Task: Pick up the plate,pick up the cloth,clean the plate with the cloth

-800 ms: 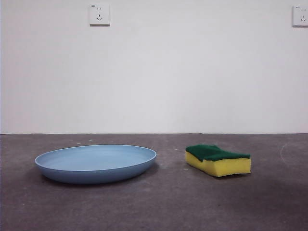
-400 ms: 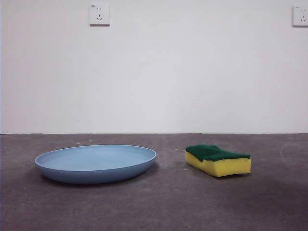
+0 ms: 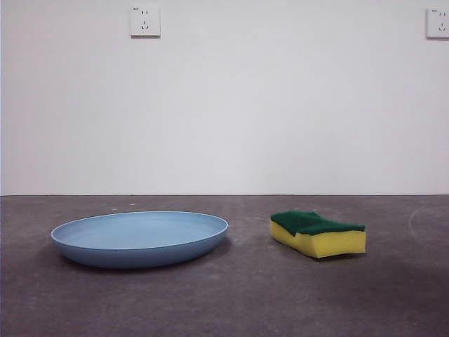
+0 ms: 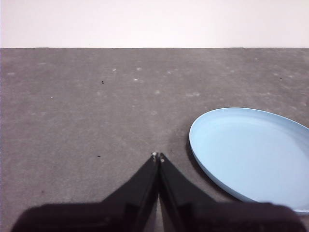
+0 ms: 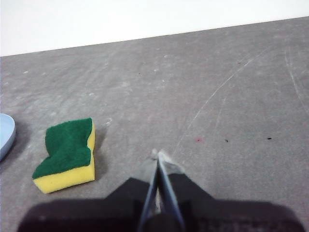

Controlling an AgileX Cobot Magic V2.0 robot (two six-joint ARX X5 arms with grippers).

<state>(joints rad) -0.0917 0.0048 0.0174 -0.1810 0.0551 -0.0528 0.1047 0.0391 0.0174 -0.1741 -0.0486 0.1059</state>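
Note:
The light-blue plate (image 3: 140,238) lies flat on the dark grey table at the left of the front view. The cloth is a yellow sponge with a green top (image 3: 318,232), lying flat to the plate's right. My left gripper (image 4: 158,156) is shut and empty above the table, apart from the plate (image 4: 256,152), which lies beside it. My right gripper (image 5: 158,154) is shut and empty above bare table, apart from the sponge (image 5: 66,153). The plate's rim (image 5: 6,134) shows at the edge of the right wrist view. Neither arm shows in the front view.
A white wall stands behind the table with two power sockets (image 3: 144,21) (image 3: 438,22) high up. The grey table top (image 3: 245,295) carries faint scratches and specks.

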